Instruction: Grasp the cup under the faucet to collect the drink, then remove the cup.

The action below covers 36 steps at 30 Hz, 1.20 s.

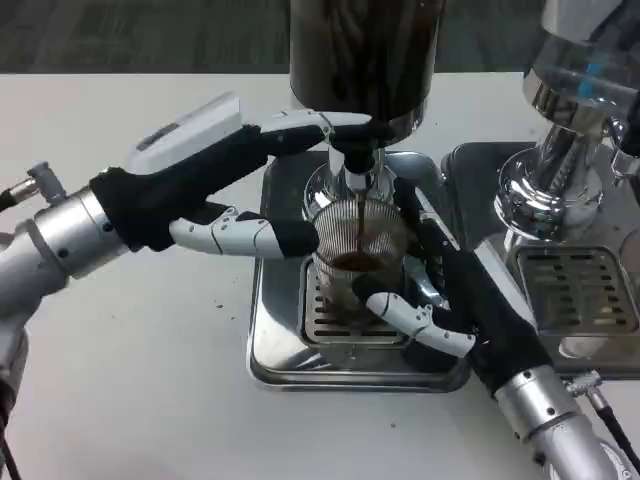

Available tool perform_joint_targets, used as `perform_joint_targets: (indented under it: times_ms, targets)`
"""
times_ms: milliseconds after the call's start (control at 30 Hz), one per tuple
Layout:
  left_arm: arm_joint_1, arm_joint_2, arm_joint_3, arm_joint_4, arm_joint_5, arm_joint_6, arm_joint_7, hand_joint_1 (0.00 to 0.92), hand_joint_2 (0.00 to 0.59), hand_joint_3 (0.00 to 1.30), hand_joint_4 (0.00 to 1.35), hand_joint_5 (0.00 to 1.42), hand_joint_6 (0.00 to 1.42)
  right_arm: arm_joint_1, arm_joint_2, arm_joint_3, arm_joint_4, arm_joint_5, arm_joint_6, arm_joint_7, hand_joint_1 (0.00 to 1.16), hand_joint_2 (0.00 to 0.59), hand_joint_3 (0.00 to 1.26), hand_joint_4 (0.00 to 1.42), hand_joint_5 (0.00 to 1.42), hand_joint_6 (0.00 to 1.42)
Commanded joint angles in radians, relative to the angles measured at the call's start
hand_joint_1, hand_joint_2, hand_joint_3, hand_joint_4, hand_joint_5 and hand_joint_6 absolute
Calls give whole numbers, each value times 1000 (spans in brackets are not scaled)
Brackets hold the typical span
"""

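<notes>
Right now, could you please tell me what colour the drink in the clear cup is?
Dark brown drink, seen best in the head view, inside the clear ribbed cup.

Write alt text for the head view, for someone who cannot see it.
A clear cup under the dispenser's faucet catches a dark stream, gripped by the right hand. The left hand reaches to the faucet. A drip tray lies underneath, a second dispenser alongside.

White table (150, 380) before dark grey carpeted floor (140, 35).
</notes>
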<state>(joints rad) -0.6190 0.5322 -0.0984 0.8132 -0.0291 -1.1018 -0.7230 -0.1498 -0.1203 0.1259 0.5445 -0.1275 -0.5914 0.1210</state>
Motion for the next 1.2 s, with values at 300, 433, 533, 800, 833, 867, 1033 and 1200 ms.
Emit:
perform_joint_targets:
  times_ms: [300,433,533,800,833,867,1033,1200]
  targets:
    - [42,21,-11,-15,16,3,-1,0,114,210,165,179,118,-15,-5,9,6,-3,18,25,608,228,0,0,0,49]
    - [45,22,-9,-17,9,9,2,0,115,210,167,179,118,-22,-8,13,9,-4,27,36,608,227,0,0,0,48]
    - [47,18,-3,-15,-18,34,-9,0,118,210,167,179,120,-26,-7,13,14,-2,31,42,608,227,0,0,0,48]
    - [45,1,23,-12,-106,105,-47,0,120,210,170,179,131,-29,0,10,18,4,31,42,604,225,0,0,0,47]
    - [45,0,25,-13,-112,110,-51,0,121,210,170,179,132,-28,1,10,18,4,31,41,603,226,0,0,0,47]
    - [43,-1,28,-13,-120,116,-56,0,121,210,170,179,132,-28,1,10,19,4,31,41,602,227,0,0,0,47]
    - [33,-15,54,-12,-167,155,-87,0,121,210,171,179,134,-24,5,9,17,4,33,35,596,231,0,0,0,47]
    - [34,-30,80,-22,-209,189,-115,0,122,210,171,179,136,-14,9,5,13,5,31,30,592,232,0,0,0,47]
